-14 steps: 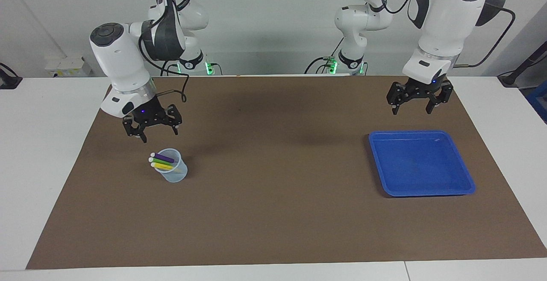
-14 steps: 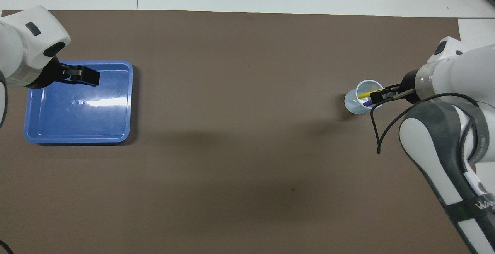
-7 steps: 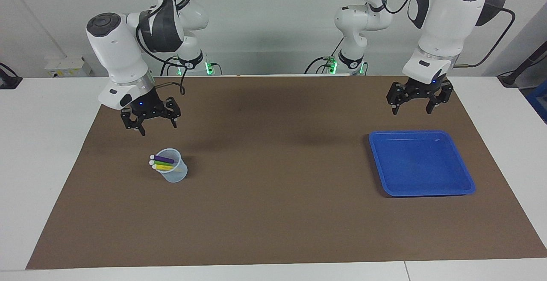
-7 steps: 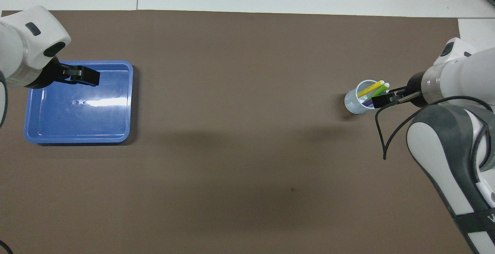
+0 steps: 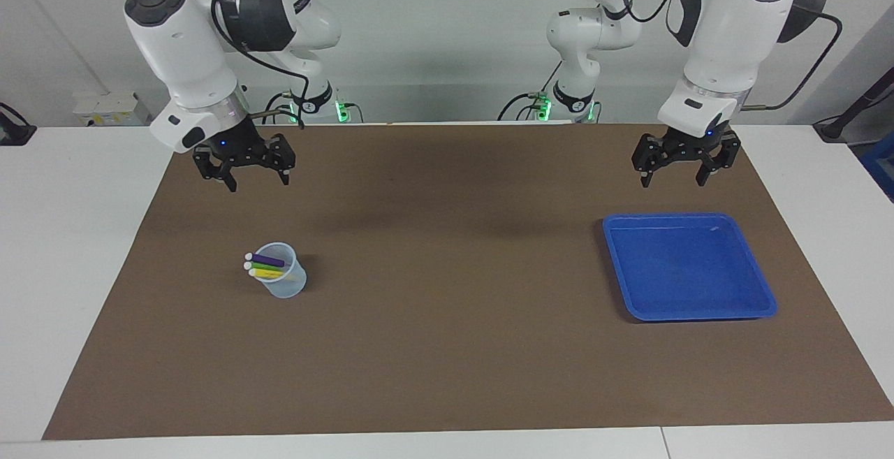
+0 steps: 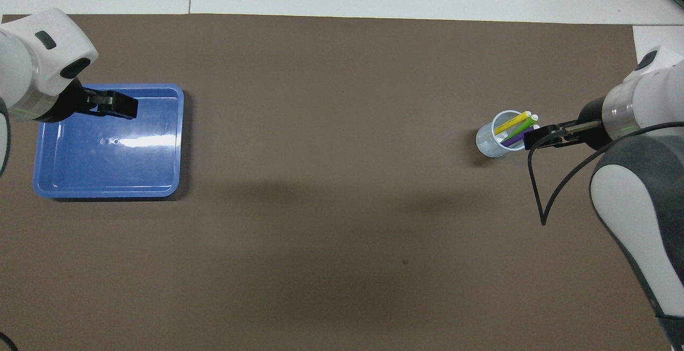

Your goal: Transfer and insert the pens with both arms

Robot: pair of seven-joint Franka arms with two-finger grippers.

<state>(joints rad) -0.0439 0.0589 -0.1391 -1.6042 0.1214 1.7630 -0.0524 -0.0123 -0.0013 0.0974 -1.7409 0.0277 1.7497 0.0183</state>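
You have three thin marker-like pens standing slantwise in a small translucent plastic cup (image 5: 281, 279) toward the right arm's end of the brown mat (image 5: 447, 347): the purple pen (image 5: 266, 259) on top in the facing view, the bright green pen (image 5: 264, 267) under it, the yellow pen (image 5: 266, 274) lowest, each with its pale whitish end poking out past the cup's rim. The cup stands upright on the mat (nothing is touching it).

Your right gripper (image 5: 244, 172) hangs in the air high above the cup and well clear of it; its fingers are spread apart and hold nothing. In the overhead view that same gripper (image 6: 539, 138) shows just beside the cup's rim, but the facing view shows it raised.

Your left gripper (image 5: 681, 169) hangs high above the shallow blue plastic tray (image 5: 754, 284), fingers spread apart too, holding nothing. The tray sits flat toward the left arm's end of the mat, well apart from the cup.
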